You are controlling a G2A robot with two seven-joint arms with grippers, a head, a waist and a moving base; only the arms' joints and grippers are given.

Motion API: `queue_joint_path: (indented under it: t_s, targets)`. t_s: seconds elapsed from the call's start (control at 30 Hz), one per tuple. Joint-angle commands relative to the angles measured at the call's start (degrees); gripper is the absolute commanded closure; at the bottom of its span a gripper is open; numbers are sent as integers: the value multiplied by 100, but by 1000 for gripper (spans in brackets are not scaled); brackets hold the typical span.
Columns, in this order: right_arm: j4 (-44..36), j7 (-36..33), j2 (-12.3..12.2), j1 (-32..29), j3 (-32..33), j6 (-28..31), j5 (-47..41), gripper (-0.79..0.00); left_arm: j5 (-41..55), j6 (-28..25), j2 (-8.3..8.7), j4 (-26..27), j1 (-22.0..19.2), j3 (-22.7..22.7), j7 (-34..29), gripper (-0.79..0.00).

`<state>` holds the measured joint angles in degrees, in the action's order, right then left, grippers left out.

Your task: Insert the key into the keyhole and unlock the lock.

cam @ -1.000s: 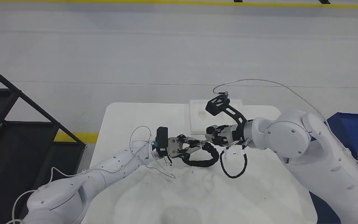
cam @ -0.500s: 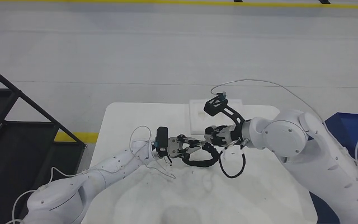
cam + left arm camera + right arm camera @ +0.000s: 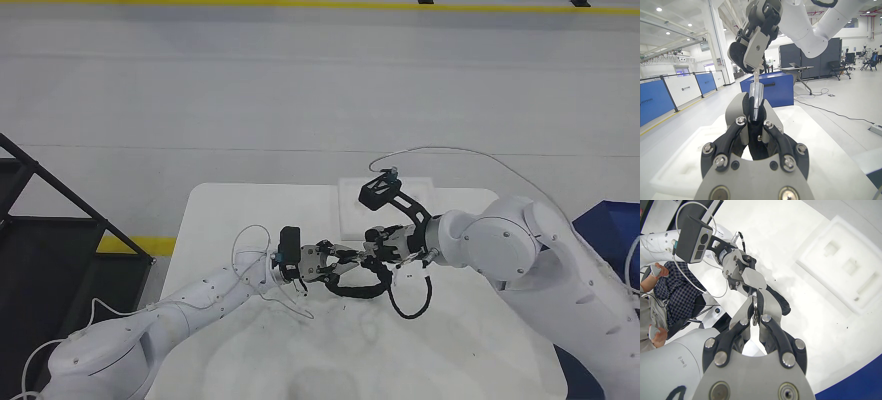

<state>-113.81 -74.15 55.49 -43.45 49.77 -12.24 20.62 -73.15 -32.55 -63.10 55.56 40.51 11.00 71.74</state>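
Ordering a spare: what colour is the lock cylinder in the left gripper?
Shiny silver; the lock shows best in the left wrist view.

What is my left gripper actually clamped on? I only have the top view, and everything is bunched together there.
Observer: From the left wrist view, the left gripper is shut on the lock, a shiny metal cylinder that sticks out beyond its fingertips.
Operator: And the key?
Observer: The key is pinched in the right gripper, with its blade pointing at the cylinder's free end.
Operator: Is it in the keyhole?
Observer: The tip meets that end face about at its middle. How deep it sits I cannot tell.
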Motion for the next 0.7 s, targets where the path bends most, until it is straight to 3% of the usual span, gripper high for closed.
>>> queue_joint_path:
  t_s: [0.0, 0.1, 0.13, 0.2, 0.3, 0.47, 0.67]
  targets:
    - [6, -8, 10, 21, -29, 5, 15, 0, 0, 0, 0, 0, 0, 0, 0, 0]
    - [28, 3, 28, 52, -63, 16, 17, 0, 0, 0, 0, 0, 0, 0, 0, 0]
    - [34, 10, 34, 62, -73, 27, 21, -111, 0, 0, 0, 0, 0, 0, 0, 0]
    - [54, 3, 45, 84, -97, 65, 15, -480, 0, 0, 0, 0, 0, 0, 0, 0]
    - [91, -53, 63, 130, -141, 163, -21, -785, 0, 0, 0, 0, 0, 0, 0, 0]
    - [128, -149, 72, 250, -206, 699, 143, -785, 0, 0, 0, 0, 0, 0, 0, 0]
    - [-1, -108, 20, 328, -143, 2200, 433, -785, 0, 0, 0, 0, 0, 0, 0, 0]
